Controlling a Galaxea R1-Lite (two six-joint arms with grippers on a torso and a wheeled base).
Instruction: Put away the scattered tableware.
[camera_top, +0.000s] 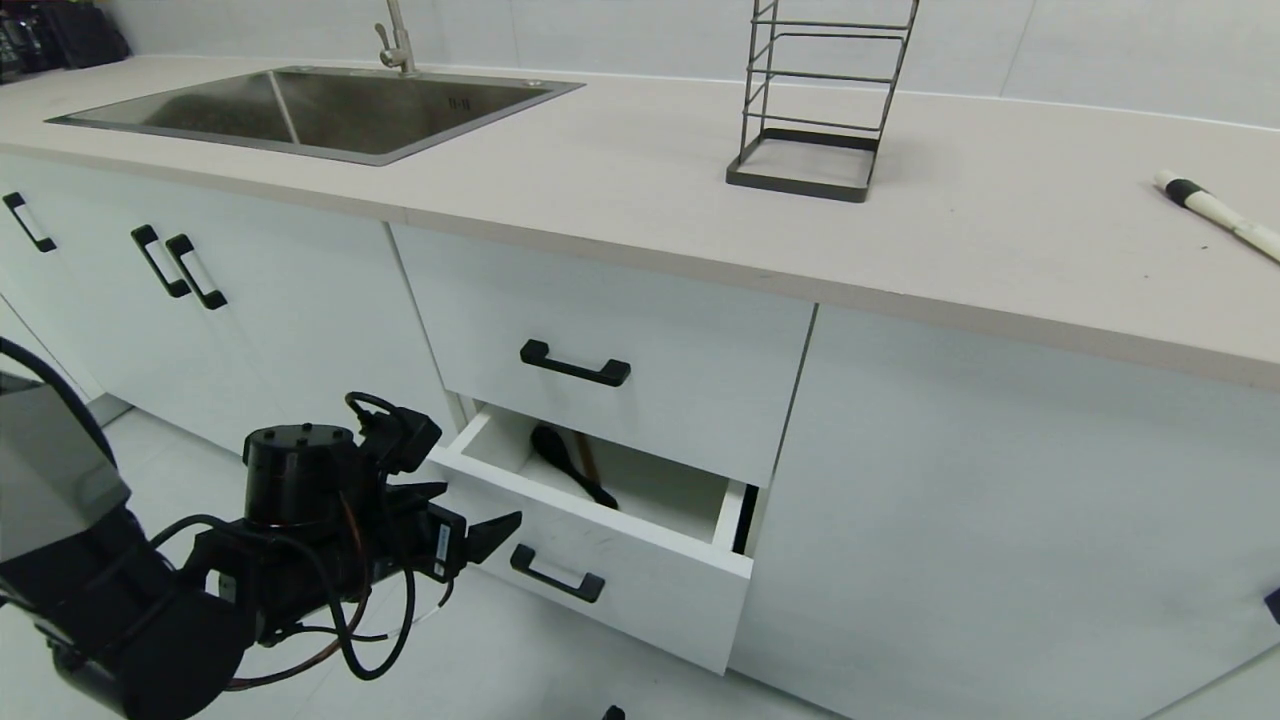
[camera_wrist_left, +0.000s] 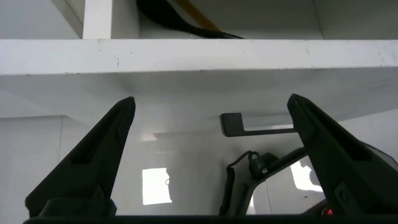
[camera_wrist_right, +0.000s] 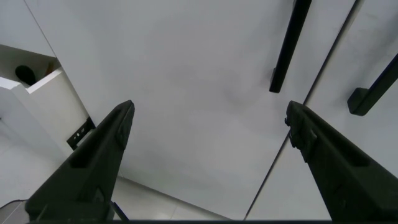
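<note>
Black spoon (camera_top: 572, 463) lies in the open lower drawer (camera_top: 640, 545), with a brownish handle (camera_top: 588, 458) just beside it. White utensil (camera_top: 1215, 210) with a black band is out on the counter (camera_top: 620, 190), far right, well apart from the drawer.

My left gripper (camera_top: 480, 515) sits low at the drawer front, just beside the drawer handle (camera_top: 556, 575). Fingers are spread wide, holding nothing, not touching it. My right gripper (camera_wrist_right: 208, 112) is also spread wide and empty, facing the cabinet doors (camera_wrist_right: 205, 74).

My read: stowing is done and the drawer is the bin. Next move likely calls for closing the drawer. For that, left would have to straddle the handle bar first.
</note>
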